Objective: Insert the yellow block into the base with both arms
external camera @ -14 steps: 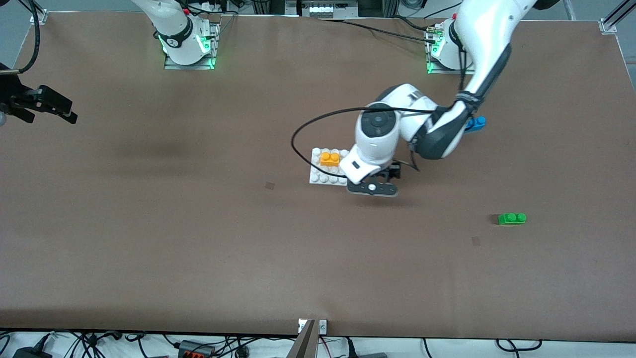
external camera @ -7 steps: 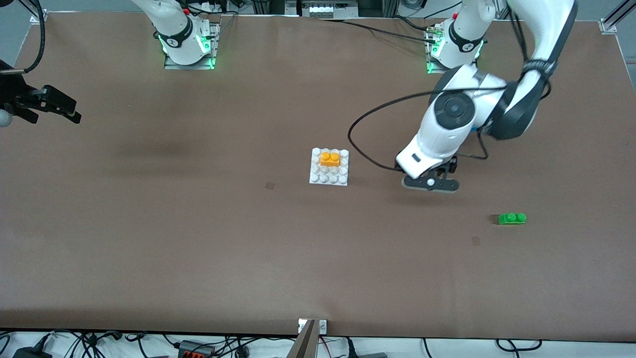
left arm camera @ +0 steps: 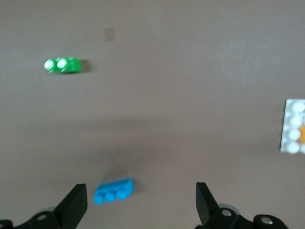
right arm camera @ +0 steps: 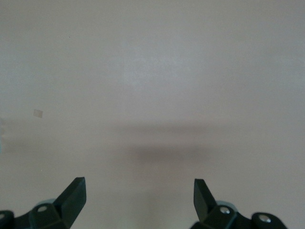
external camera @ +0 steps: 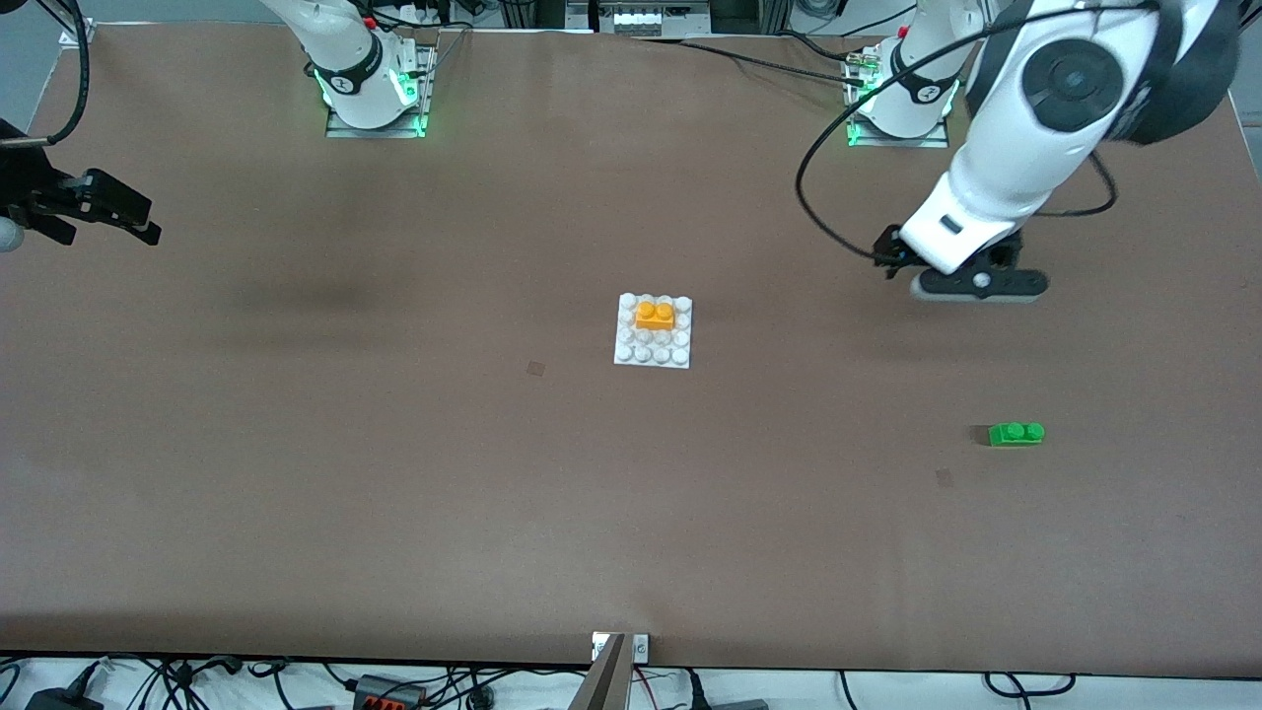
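The yellow block (external camera: 655, 315) sits pressed on the white studded base (external camera: 651, 347) at mid-table, on the rows farther from the front camera. My left gripper (external camera: 951, 271) is up in the air toward the left arm's end, well away from the base, open and empty. In the left wrist view its fingers (left arm camera: 141, 202) stand wide apart over a blue brick (left arm camera: 113, 191); the base's edge (left arm camera: 291, 119) and a sliver of yellow (left arm camera: 302, 132) show at the frame's border. My right gripper (external camera: 138, 219) waits at the right arm's end, open and empty (right arm camera: 139, 195).
A green two-stud brick (external camera: 1016, 433) lies toward the left arm's end, nearer the front camera; it also shows in the left wrist view (left arm camera: 62, 65). The blue brick is hidden under the left arm in the front view. The right wrist view shows only bare table.
My left gripper has risen and drawn away from the base toward the left arm's end. The yellow block stays on the base. The right arm has barely moved.
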